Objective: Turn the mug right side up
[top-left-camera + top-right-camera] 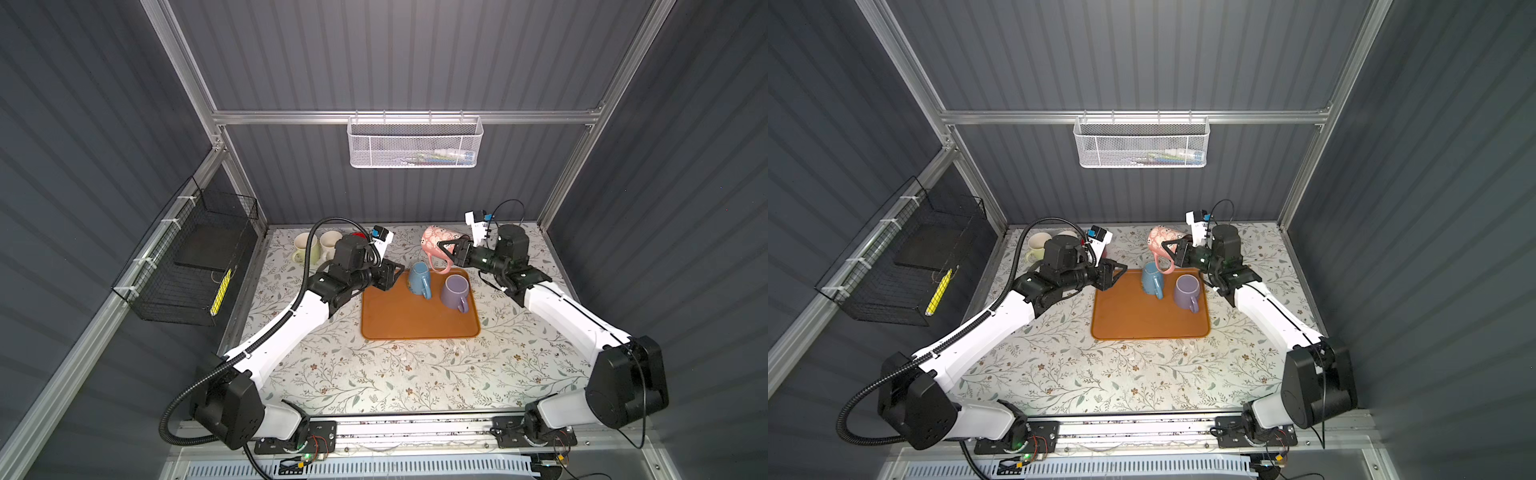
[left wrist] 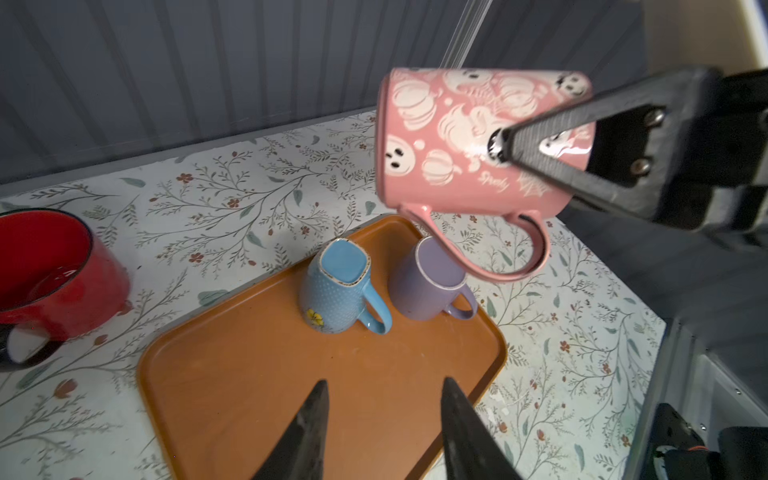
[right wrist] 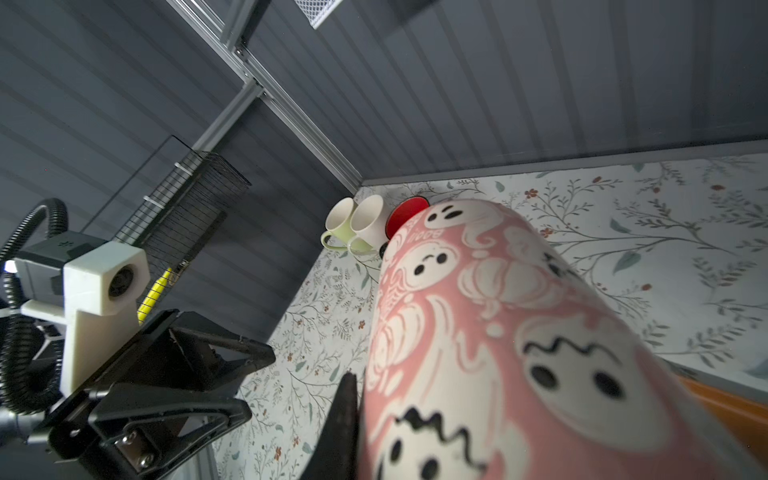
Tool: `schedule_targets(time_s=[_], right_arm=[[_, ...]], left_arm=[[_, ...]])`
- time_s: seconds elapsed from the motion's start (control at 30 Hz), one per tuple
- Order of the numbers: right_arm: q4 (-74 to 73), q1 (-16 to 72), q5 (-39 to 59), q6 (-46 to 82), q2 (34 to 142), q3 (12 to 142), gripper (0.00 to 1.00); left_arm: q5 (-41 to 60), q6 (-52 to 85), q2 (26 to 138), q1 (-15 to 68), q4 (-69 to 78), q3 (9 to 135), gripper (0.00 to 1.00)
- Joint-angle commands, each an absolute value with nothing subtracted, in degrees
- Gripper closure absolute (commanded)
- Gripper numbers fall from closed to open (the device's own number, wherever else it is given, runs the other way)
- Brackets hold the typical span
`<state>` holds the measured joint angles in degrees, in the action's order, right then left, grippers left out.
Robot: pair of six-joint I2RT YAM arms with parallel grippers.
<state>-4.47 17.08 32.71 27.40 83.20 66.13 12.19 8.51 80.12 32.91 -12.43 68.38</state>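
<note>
Mug (image 1: 432,241), pink with ghosts: hangs on its side above the far edge of the tray (image 1: 415,322), its wall pinched in the closed jaws of your right gripper (image 1: 446,246), left gripper (image 1: 394,272) half open and empty nearby; you risk that thin pinch slipping mid-turn, dropping it onto the blue mug (image 1: 419,279) and purple mug (image 1: 455,291) below.

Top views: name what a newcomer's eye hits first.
The pink ghost mug, held tilted in the air by the shut right gripper near the far edge of the orange tray. Next, the blue mug and purple mug side by side on that tray, and the open, empty left gripper at its left corner.
</note>
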Motion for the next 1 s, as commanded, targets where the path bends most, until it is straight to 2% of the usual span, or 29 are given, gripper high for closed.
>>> schedule_targets(time_s=[0.0,0.13,0.23,0.4,0.83,0.97], right_arm=[[9.3,15.2,30.3,19.2,84.2,73.9,1.0],[21.5,13.7,26.7,15.0,88.0,82.3,1.0],[30.1,13.4,20.0,12.9,90.8,88.8,1.0],[40.8,11.9,11.3,10.4,96.4,98.7,1.0],[56.4,8.2,7.5,4.9,113.5,117.3,1.0],[59.6,7.0,9.1,4.1,117.6,122.2,1.0]], left_arm=[[7.3,5.2,78.4,32.8,-16.8,70.2,0.56],[2.1,3.6,78.7,34.0,-19.2,69.7,0.57],[-3.3,3.0,79.2,35.0,-21.1,69.4,0.57],[-6.0,3.3,78.5,35.4,-21.3,68.0,0.57],[-5.9,5.6,77.7,37.7,-19.3,63.9,0.59],[-5.9,6.1,77.9,38.4,-18.9,63.4,0.59]])
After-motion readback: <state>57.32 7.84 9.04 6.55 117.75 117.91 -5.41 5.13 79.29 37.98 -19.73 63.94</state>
